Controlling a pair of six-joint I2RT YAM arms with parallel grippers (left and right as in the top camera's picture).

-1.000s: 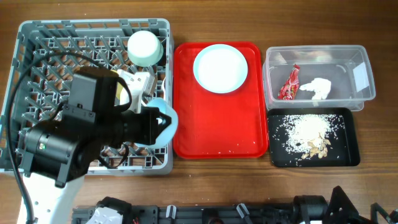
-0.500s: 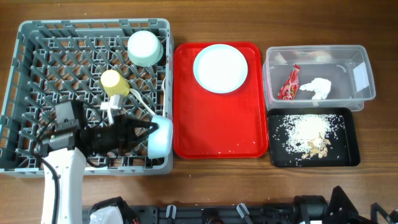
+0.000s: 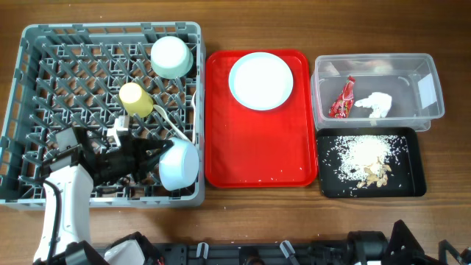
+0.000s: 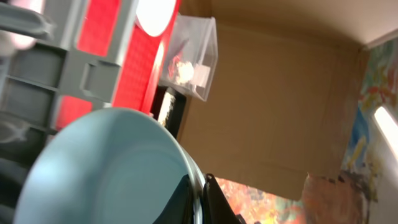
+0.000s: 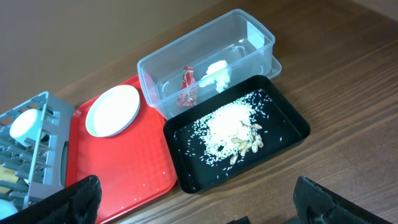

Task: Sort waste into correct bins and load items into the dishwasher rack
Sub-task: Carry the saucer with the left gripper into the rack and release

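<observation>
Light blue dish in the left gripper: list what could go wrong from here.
1. The left gripper pinches only the rim of the light blue dish, right at the dishwasher rack's front right corner. It might slip, or tip over the wall toward the red tray.
2. The yellow cup and white cutlery sit close beside the arm, so pulling back could knock them.

Left claw gripping, right claw spread wide.
The left arm [image 3: 68,195] reaches in from the near left edge with its wrist turned sideways. The left claw [image 4: 199,190] pinches the rim of a light blue dish [image 3: 179,163]. The right claw [image 5: 196,190] hangs with its fingers far apart, holding nothing.
</observation>
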